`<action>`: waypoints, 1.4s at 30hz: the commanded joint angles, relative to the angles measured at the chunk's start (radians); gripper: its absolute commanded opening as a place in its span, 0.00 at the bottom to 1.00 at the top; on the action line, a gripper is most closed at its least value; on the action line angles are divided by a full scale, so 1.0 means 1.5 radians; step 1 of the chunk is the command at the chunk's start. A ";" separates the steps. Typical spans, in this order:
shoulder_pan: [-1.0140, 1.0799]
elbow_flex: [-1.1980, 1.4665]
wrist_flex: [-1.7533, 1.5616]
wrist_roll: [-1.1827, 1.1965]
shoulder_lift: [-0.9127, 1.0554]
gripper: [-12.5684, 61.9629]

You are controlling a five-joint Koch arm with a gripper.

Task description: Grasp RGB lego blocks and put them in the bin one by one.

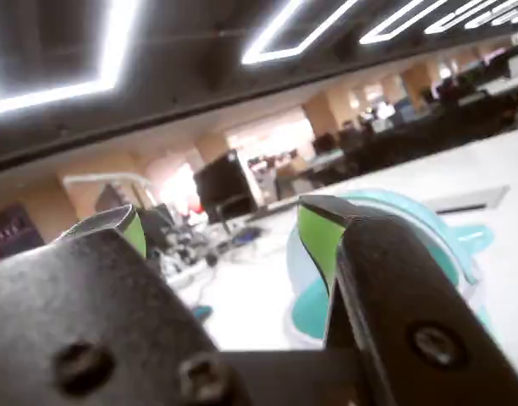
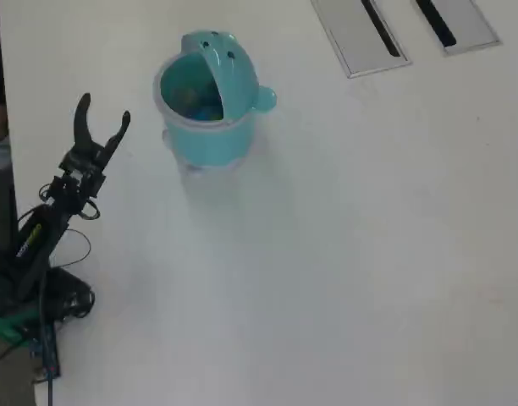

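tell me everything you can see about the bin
The bin is a round, light-teal tub that looks like plastic, standing upright on the white table. A hooded lid with small dark dots arches over its far side, and a knob sticks out on its right in the overhead view. Its mouth is open, with something bluish lying inside, too blurred to name. Nothing touches it; the open tool hangs to its left, empty.

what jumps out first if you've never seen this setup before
In the overhead view, the teal bin stands out on the bare white table, upper left of center, its hooded lid tipped back and something bluish dimly visible inside. To its left the gripper is open and empty, apart from the bin. The wrist view shows its green-tipped fingers spread, the bin just behind.
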 commanded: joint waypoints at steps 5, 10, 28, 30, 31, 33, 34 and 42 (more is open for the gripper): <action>0.014 0.069 -0.055 0.168 0.104 0.62; 0.092 0.195 -0.229 0.245 0.132 0.62; 0.275 0.396 -0.499 0.400 0.132 0.62; 0.289 0.423 -0.541 0.404 0.132 0.62; 0.301 0.439 -0.553 0.410 0.132 0.62; 0.323 0.473 -0.581 0.427 0.132 0.62; 0.330 0.491 -0.592 0.430 0.132 0.62; 0.412 0.611 -0.640 0.513 0.131 0.62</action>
